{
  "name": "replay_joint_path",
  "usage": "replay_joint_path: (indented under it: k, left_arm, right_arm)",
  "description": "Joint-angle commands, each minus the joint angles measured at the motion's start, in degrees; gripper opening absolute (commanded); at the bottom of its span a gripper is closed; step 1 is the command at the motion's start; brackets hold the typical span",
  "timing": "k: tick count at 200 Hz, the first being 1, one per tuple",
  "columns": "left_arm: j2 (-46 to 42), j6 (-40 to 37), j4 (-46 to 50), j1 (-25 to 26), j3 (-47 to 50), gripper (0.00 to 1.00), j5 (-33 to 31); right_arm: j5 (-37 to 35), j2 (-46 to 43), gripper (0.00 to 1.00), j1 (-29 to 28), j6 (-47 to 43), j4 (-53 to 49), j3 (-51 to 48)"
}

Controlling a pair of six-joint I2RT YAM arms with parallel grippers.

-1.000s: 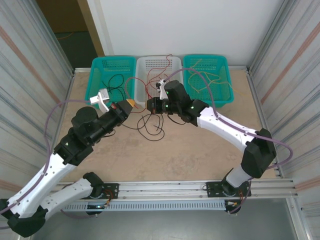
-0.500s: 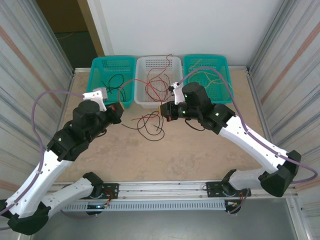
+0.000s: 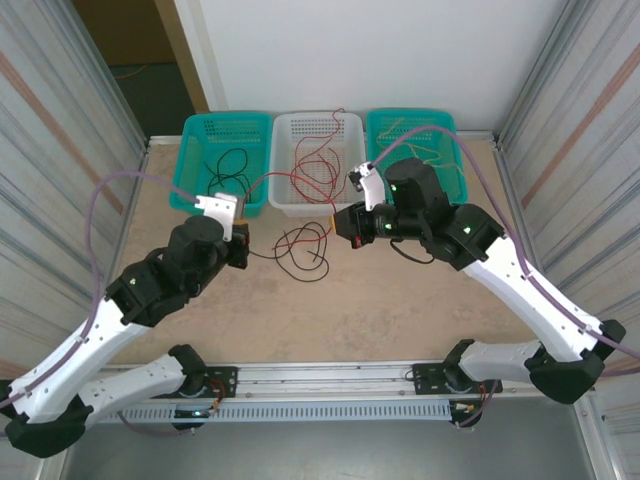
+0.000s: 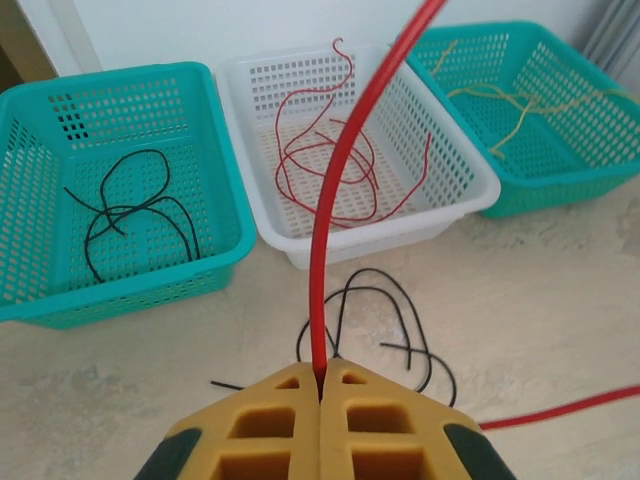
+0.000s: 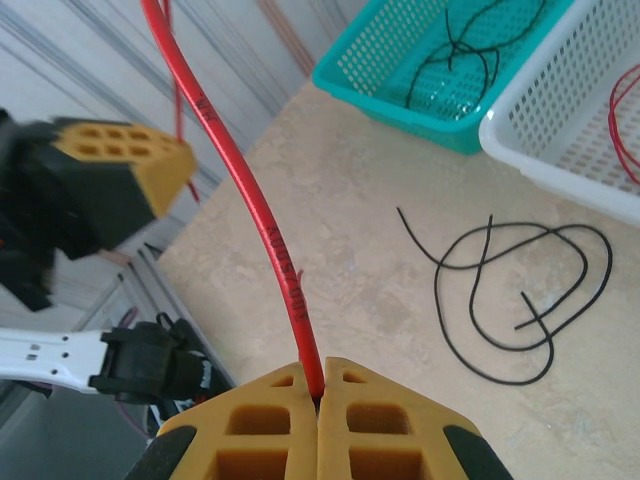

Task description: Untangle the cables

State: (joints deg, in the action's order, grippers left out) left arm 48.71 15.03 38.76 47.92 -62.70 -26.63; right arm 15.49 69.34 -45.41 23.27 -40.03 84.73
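Beige table (image 4: 560, 320) spreads across the left wrist view, with three baskets along its far edge. The left basket (image 4: 120, 300) holds black cables (image 4: 130, 210), the white basket (image 4: 380, 235) red cables (image 4: 330, 170), and the right basket (image 4: 560, 190) yellow cables (image 4: 500, 110). The left gripper (image 4: 320, 375) is pinched tight on a red cable (image 4: 320, 260) that arcs off the top edge. A black cable (image 4: 375, 320) lies looped on the table just before the white basket.

In the right wrist view, the right gripper (image 5: 322, 385) is clamped on the red cable, which climbs up-left. The black loops lie on the table beyond.

From the top, both grippers hover apart near the baskets, with the red cable arching between them.
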Motion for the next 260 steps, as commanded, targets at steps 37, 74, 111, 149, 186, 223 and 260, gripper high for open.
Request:
replay_joint_path:
  k: [37,74,111,149,186,223,260]
  left_arm:
    - [-0.1,-4.7,-0.9,1.1,2.9,0.0,-4.8]
    - [-0.9,-3.6,-0.9,1.2,2.7,0.0,-5.2]
    - [-2.9,0.7,-2.2,1.2,2.6,0.11,-2.4]
    - [-6.3,6.6,-3.8,1.2,3.5,0.65,-2.1]
    - [-10.1,11.3,-3.0,1.1,4.4,0.79,-4.1]
    - [-13.0,18.6,-1.3,0.5,7.0,0.82,-3.5]
    - [-13.4,24.3,1.0,-0.5,9.3,0.77,1.8]
  right_arm:
    - [2.2,-2.0,0.0,-0.2,-2.8,-3.1,5.7]
    - [1.7,-1.3,0.0,-0.2,-2.8,-4.4,6.2]
    - [-2.4,-0.6,0.0,-0.1,-2.1,-4.4,7.4]
    - [-5.9,2.8,0.0,1.6,-1.8,-4.3,11.3]
    - [-7.2,6.7,0.0,5.5,-0.6,-3.3,16.0]
    - [-2.8,10.6,0.0,13.4,3.8,0.2,18.4]
    - [1.1,17.3,0.0,19.2,6.8,2.3,22.2]
